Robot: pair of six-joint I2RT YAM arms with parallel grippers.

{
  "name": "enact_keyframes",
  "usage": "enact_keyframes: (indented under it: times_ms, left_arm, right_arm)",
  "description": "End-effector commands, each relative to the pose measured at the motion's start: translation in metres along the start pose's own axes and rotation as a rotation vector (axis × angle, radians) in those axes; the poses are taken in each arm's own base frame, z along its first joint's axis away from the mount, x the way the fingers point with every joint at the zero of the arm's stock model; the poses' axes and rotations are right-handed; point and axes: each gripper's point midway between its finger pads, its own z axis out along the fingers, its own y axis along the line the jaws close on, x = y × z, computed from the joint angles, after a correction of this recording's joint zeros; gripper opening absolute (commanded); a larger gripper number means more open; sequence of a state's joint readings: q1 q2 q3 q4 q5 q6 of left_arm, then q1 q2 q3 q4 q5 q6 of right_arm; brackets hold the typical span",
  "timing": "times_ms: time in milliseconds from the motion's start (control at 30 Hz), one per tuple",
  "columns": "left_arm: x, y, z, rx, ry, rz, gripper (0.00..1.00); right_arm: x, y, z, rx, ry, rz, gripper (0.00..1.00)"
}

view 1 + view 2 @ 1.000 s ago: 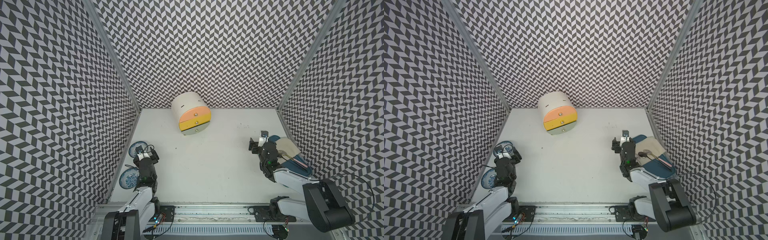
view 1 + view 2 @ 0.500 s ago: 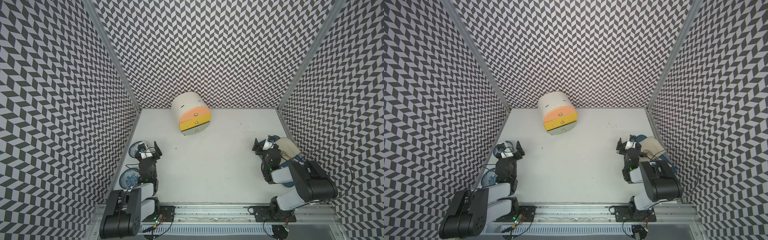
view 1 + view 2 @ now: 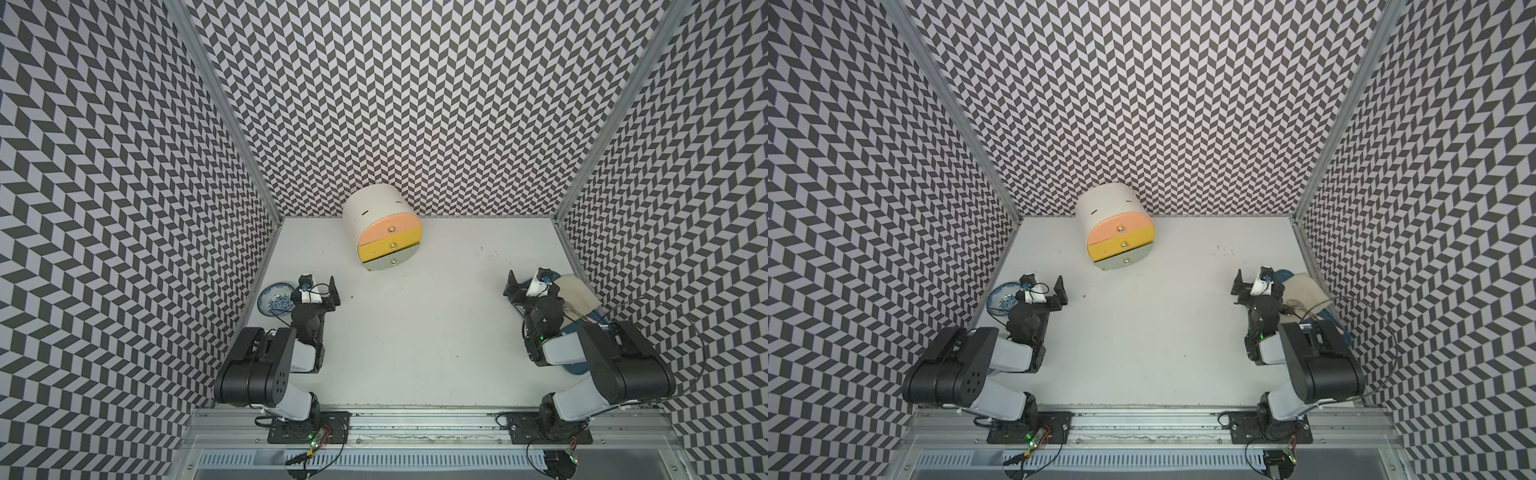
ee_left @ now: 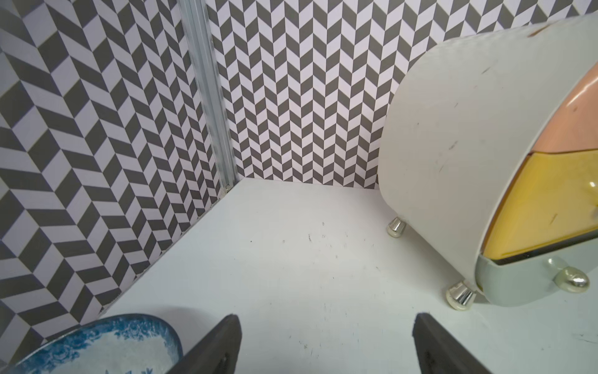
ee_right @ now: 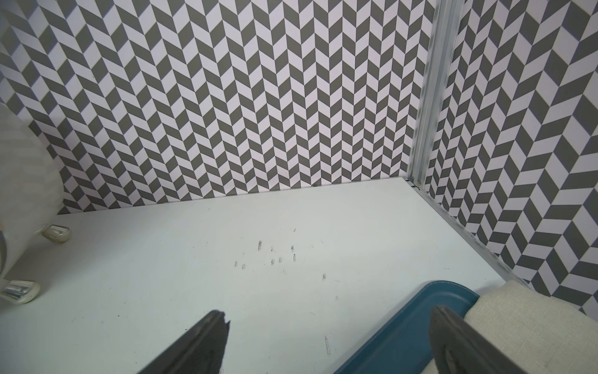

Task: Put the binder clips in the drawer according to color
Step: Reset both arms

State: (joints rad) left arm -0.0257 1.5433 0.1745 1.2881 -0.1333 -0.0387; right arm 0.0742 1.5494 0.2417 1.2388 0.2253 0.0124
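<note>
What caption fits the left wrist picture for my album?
Left gripper, jaws open, beside a blue patterned bowl, looking toward the three-drawer cabinet.

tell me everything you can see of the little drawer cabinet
The drawer cabinet has a scuffed white round-topped shell that looks like painted metal. Three stacked fronts, peach, yellow and pale grey, each carry a shiny knob and the grey bottom one is slightly open. It stands upright on chrome feet on the table, angled, near the back wall.

Bright, even light is cast from above; soft shadows are thrown on the table (image 3: 415, 332). Glare is seen on the drawer (image 4: 550, 200); wrist-view edges are bowed.
</note>
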Motion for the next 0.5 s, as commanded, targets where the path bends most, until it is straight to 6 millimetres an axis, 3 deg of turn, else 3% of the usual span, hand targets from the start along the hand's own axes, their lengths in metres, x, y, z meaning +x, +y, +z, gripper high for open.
enact_keyframes:
  times_ms: [0,467]
  left_arm:
    - [-0.0182,0.0037,0.0104,-0.012,-0.042,-0.023,0.89]
    - [-0.0171,0.0032,0.0147,-0.019,-0.031,-0.017,1.00]
  right_arm:
    - [-0.0163,0.0000,0.0002,-0.004,-0.061,0.021,1.00]
    - [-0.0159,0.0036,0.0011,-0.022,-0.056,0.013,1.00]
